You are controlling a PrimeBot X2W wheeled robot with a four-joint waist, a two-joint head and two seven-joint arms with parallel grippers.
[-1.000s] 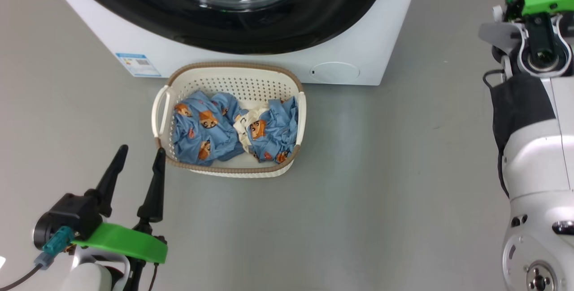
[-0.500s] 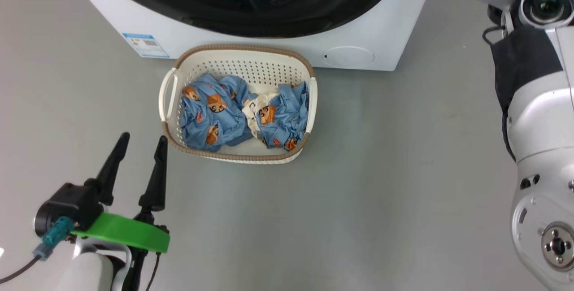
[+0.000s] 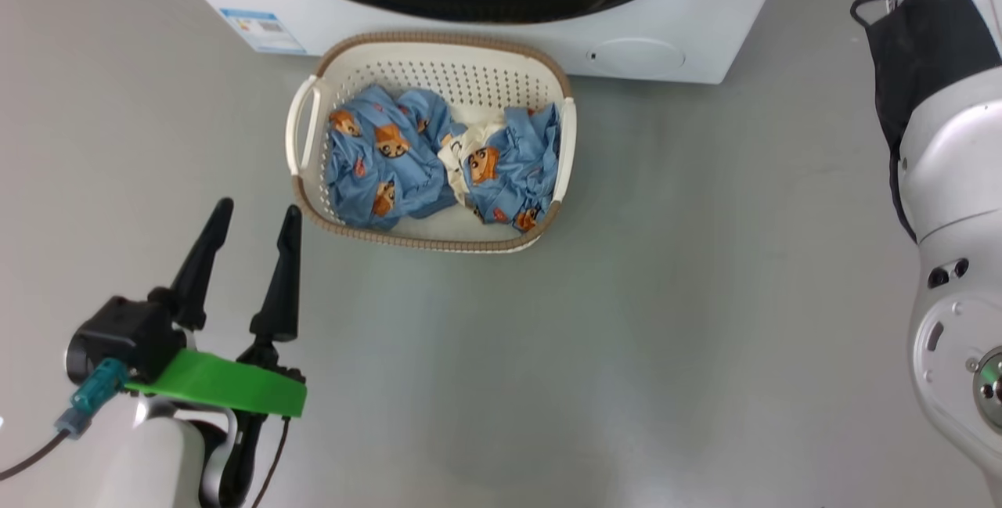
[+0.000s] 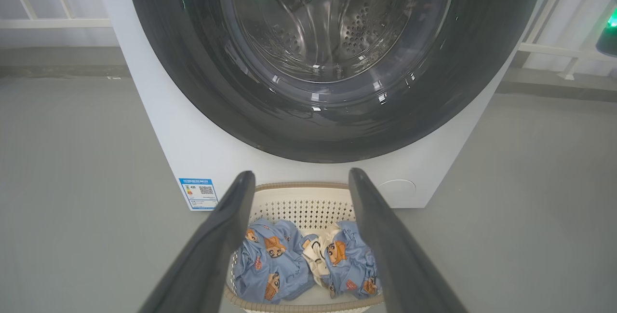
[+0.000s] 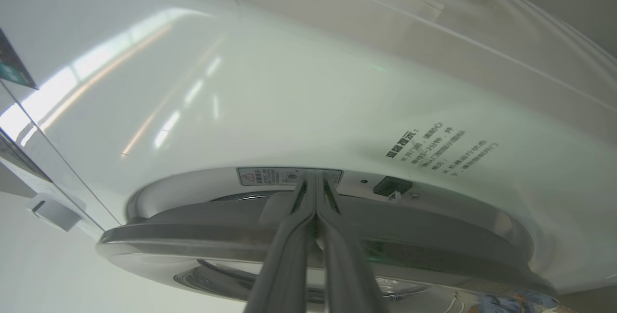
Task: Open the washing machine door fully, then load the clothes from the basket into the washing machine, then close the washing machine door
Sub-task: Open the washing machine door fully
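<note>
Before the washing machine (image 3: 689, 23): basket (image 3: 438, 73) of clothes (image 3: 383, 163).
Our left gripper (image 3: 257, 209) gapes wide, empty; our right gripper (image 5: 315, 178) is pinched together.

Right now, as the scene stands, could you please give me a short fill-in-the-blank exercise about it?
1. The clothes lie in the basket, which stands in ____ of the washing machine.
2. The left end effector is ____ and holds nothing.
3. The two fingers of the right end effector are pressed ____.
Missing words: front; open; together.
</note>
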